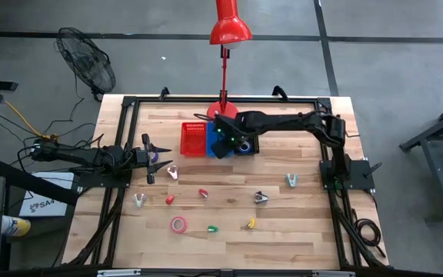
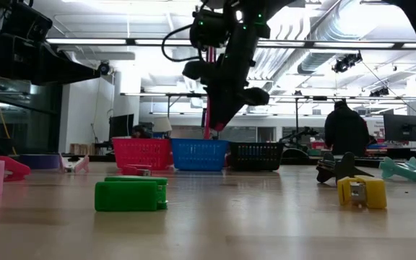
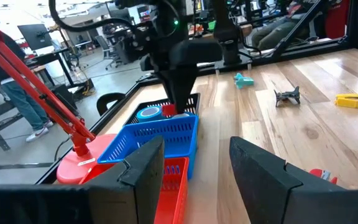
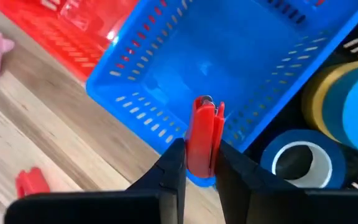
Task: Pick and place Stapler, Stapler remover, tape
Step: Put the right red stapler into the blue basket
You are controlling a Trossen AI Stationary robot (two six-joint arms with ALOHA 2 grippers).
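**Red stapler held over blue basket as sorting goes on**

The right hand (image 4: 195,163), clamped on a small red stapler (image 4: 202,134), hangs above the blue basket (image 1: 216,138) at the far side of the bench (image 1: 306,231), between the red basket (image 1: 193,138) and the black basket (image 1: 246,148), which holds blue and yellow tape rolls (image 4: 294,158). The step in hand appears to be the drop; the next move calls for parting the fingers over the blue basket's open floor rather than its near wall. The left hand (image 1: 151,157) waits near the bench's left edge, fingers apart and empty. A pink tape roll (image 1: 178,224), staplers and staple removers lie unsorted across the bench.
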